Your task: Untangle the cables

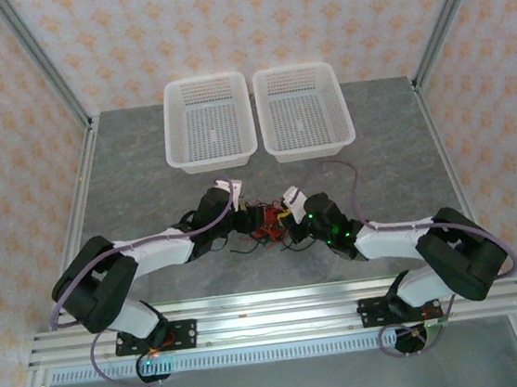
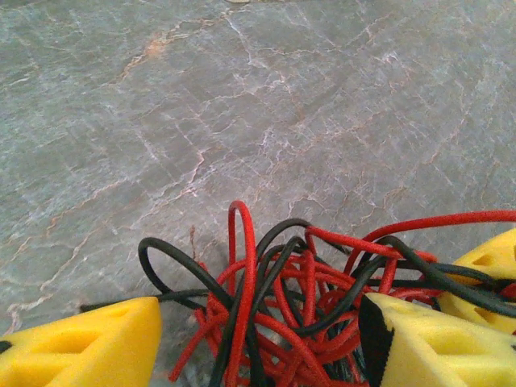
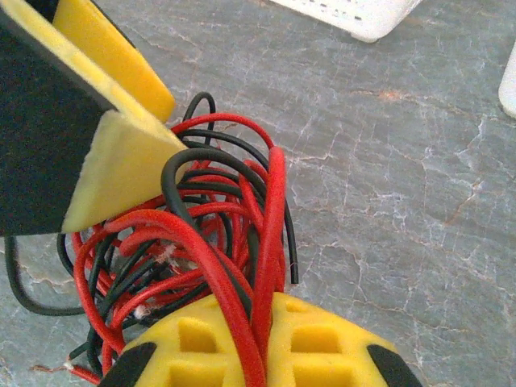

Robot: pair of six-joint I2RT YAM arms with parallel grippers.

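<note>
- Grey marbled worktop [image 1: 144,169], patterned walls [image 1: 221,30], two white baskets [image 1: 210,124] at back.
- Red and black cables [image 1: 264,223] knotted mid-worktop; ends untraceable.
- The left tool [image 2: 260,322] is spread wide astride them; the right tool [image 3: 262,339] pinches red strands.

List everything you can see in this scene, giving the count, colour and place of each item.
cables: one tangle of several, red and black, mid-table between the grippers
baskets: two, white, side by side at the far edge of the table
table: one, grey marbled, under everything
arms: two, white and black, reaching in from the near edge
left gripper: one, yellow fingers, open around the tangle
right gripper: one, yellow fingers, shut on red strands of the cables
</note>
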